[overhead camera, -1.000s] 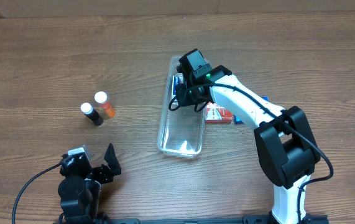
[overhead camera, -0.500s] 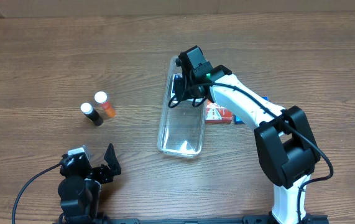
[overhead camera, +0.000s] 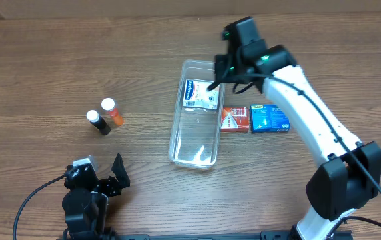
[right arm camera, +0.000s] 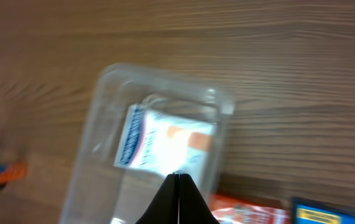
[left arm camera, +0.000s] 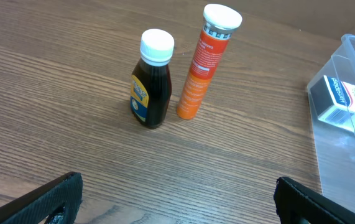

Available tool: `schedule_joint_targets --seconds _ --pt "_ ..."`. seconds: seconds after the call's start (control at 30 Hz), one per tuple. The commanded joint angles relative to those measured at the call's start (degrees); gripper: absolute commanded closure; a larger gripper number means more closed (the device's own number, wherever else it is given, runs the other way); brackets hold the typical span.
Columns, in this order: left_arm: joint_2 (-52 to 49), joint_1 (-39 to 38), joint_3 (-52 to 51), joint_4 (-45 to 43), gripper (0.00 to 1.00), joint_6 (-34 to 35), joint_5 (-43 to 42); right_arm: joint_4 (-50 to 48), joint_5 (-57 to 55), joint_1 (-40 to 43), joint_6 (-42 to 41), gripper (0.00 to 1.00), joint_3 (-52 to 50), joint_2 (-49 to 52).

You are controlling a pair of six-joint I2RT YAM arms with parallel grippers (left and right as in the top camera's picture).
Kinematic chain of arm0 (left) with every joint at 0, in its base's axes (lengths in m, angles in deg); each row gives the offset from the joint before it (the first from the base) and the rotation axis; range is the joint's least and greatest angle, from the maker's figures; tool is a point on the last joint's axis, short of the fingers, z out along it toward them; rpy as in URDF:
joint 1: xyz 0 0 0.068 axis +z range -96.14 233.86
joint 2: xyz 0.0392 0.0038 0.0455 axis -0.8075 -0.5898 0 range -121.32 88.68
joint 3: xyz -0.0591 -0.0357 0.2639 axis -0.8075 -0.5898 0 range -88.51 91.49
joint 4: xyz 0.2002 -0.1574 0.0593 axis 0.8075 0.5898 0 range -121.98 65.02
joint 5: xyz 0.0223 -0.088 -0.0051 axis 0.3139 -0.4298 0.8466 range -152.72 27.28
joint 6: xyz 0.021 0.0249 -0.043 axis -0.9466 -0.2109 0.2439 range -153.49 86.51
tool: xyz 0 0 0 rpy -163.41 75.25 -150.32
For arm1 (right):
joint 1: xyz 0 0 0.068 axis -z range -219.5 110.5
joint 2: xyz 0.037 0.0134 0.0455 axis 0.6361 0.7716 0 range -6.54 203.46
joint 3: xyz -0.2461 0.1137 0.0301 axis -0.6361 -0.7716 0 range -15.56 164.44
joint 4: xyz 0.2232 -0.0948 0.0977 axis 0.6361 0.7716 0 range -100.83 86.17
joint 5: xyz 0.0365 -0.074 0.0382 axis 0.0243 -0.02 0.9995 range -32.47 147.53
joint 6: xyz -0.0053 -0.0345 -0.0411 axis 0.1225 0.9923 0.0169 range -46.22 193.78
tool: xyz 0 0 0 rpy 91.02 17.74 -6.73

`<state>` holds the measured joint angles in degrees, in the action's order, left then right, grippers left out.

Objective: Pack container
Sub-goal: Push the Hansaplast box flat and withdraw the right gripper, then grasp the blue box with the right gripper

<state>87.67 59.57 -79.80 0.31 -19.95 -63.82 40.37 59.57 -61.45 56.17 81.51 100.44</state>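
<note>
The clear plastic container [overhead camera: 193,137] lies lengthwise at the table's middle; it also shows in the left wrist view [left arm camera: 351,124] and the right wrist view [right arm camera: 96,168]. A white and blue box [overhead camera: 200,93] lies in its far end, seen too in the right wrist view [right arm camera: 165,140]. My right gripper [overhead camera: 218,79] is shut and empty, raised above the container's far right corner. My left gripper [overhead camera: 113,175] is open and empty near the front left edge.
A dark bottle with a white cap [overhead camera: 97,122] and an orange tube [overhead camera: 113,112] stand upright at the left. A red box [overhead camera: 234,119] and a blue box [overhead camera: 269,118] lie just right of the container.
My right gripper has let go of the white and blue box, which now lies in the container, and has risen and moved back to the right. The left arm has not moved.
</note>
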Motion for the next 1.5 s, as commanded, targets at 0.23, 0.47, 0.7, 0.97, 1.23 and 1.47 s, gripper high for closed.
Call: schedule_joint_targets --seconds 0.23,0.47,0.7,0.97,1.23,1.47 --pt "0.5 0.0 -0.2 0.0 0.00 0.8 0.0 -0.4 -1.3 3.7 -5.0 0.96 -1.3 10.0" --pt "0.5 0.0 -0.2 0.0 0.00 0.8 0.0 -3.1 9.8 3.3 -5.0 0.96 -1.3 10.9" --pt "0.5 0.0 -0.2 0.0 0.00 0.8 0.0 -5.3 12.9 1.6 -5.0 0.96 -1.3 10.9" --pt "0.5 0.0 -0.2 0.0 0.00 0.8 0.0 -4.5 5.2 2.8 -4.9 0.96 -0.3 10.7" --pt "0.5 0.0 -0.2 0.0 0.00 0.8 0.0 6.3 3.6 14.5 -4.6 0.41 3.0 2.4" --pt "0.5 0.0 -0.2 0.0 0.00 0.8 0.0 18.2 3.9 19.2 -6.0 0.00 1.9 1.2"
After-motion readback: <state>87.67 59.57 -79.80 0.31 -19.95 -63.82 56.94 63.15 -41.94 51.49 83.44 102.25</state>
